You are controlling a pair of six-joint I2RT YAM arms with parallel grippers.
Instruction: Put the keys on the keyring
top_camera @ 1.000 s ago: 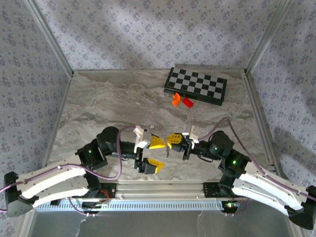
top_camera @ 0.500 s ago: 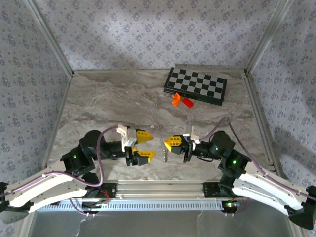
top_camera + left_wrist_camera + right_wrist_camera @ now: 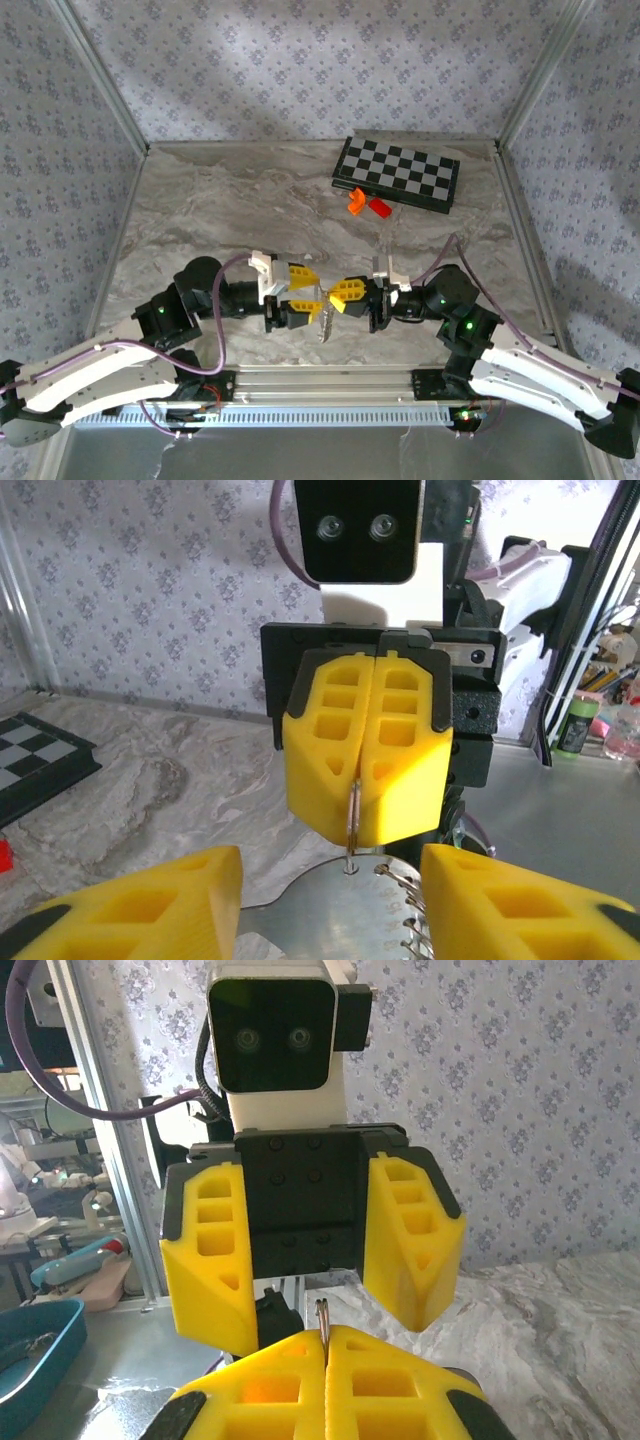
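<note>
My right gripper (image 3: pixel 347 292) is shut on a thin metal keyring (image 3: pixel 352 811), whose edge sticks out from between its yellow fingers (image 3: pixel 323 1319). A flat silver key (image 3: pixel 345 912) sits just under the ring, with its hole (image 3: pixel 347 868) at the ring's lower end. From above, the key (image 3: pixel 325 322) hangs below the two grippers. My left gripper (image 3: pixel 308 292) faces the right one, tip to tip. It is open, with its fingers (image 3: pixel 130 910) on either side of the key. I cannot tell whether they touch the key.
A folded chessboard (image 3: pixel 398 172) lies at the back right, with an orange piece (image 3: pixel 356 203) and a red piece (image 3: pixel 380 208) in front of it. Metal frame rails (image 3: pixel 330 385) run along the near edge, behind both arm bases.
The left arm pulled back to the left, then returned to the right gripper with its jaws narrower. The right gripper stayed shut on the keyring and hardly moved.
</note>
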